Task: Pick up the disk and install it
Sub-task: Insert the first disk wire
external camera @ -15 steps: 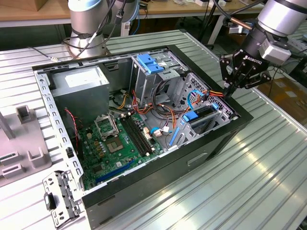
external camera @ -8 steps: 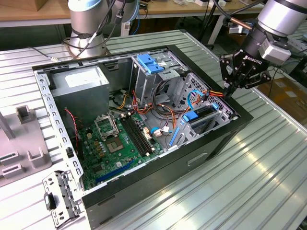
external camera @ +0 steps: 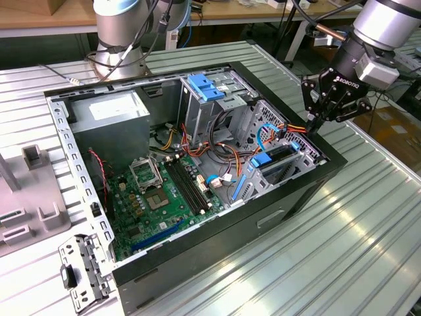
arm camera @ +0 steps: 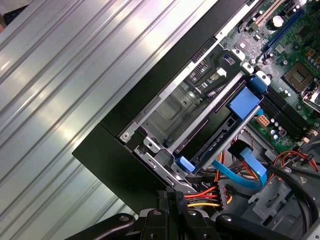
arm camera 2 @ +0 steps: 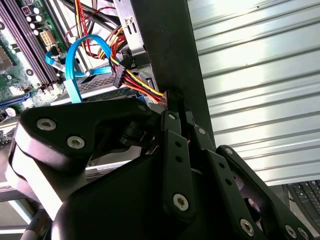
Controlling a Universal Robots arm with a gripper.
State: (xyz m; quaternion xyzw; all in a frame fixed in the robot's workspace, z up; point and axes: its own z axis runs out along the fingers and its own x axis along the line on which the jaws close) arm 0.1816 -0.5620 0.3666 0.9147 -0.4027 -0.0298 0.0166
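claw [external camera: 314,123] | fingers together, tip on power cable wires [arm camera 2: 145,86] | disk [external camera: 279,156] in bay

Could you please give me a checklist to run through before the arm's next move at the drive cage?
1. Disk sits in the drive cage: ok.
2. Disk fully seated: cannot tell.
3. End effector shut, not holding the disk: ok.
4. End effector clear of the power wires: no, its tips are on them.
5. Blue data cable apart from the end effector: ok.

No print can be made out on anything but the end effector, which reads ROBOTIQ.
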